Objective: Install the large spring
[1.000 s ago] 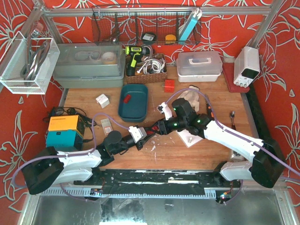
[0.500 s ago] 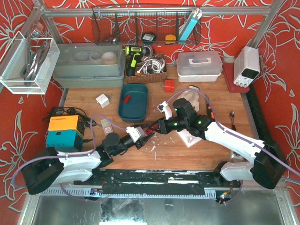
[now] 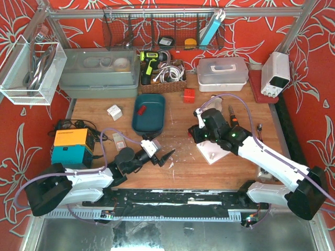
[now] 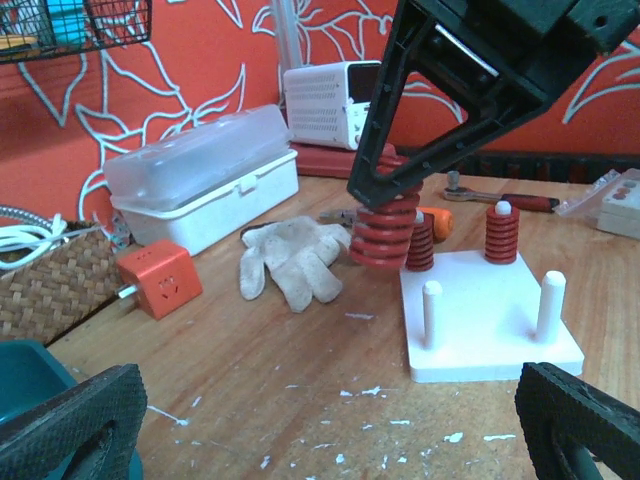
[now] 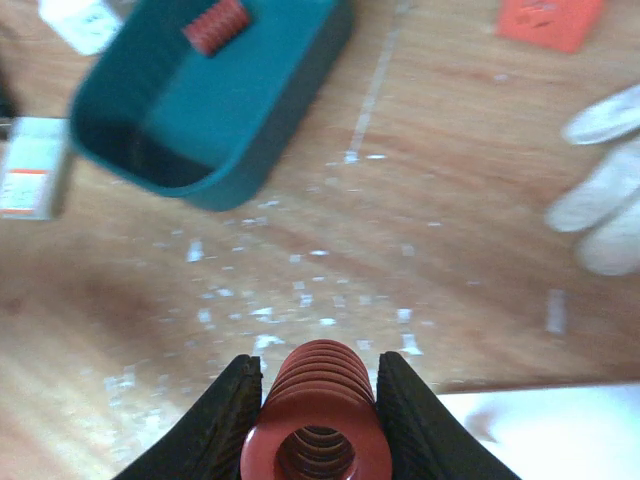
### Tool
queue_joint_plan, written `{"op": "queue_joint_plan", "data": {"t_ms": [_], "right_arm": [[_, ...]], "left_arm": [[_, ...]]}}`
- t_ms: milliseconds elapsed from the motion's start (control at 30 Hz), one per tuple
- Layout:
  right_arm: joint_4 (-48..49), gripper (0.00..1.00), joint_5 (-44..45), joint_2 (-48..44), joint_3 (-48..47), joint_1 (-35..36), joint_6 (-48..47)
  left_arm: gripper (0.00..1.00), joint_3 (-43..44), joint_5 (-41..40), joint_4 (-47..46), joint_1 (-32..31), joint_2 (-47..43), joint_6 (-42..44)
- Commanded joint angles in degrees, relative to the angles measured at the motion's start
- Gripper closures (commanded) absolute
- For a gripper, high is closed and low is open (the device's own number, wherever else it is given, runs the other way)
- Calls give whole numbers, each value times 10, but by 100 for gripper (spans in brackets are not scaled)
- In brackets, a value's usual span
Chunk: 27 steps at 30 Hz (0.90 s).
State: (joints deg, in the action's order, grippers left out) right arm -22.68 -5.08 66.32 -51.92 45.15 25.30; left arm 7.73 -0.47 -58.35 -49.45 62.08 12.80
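From above, the right claw hangs at the left edge of the white peg board on the table, and the left claw lies nearby, spread wide and empty. The left wrist view shows the large spring pinched in the right claw beside the board's far left peg. The right wrist view shows both black fingers clamping its coils, with the teal tray beyond.
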Motion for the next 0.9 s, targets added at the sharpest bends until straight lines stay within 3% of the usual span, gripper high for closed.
{"op": "queue_joint_plan", "data": {"t_ms": [0,367,867], "right_arm": [[-60,100,137,9,-28,-23,-58],[-93,100,130,59,-30,-55,-50],[-105,100,102,44,-10,-55,-50]], "left_arm": [[0,17,-22,7,0,3,1],[0,28,-33,31,1,11,9],[0,32,-28,36,1,15,14]]}}
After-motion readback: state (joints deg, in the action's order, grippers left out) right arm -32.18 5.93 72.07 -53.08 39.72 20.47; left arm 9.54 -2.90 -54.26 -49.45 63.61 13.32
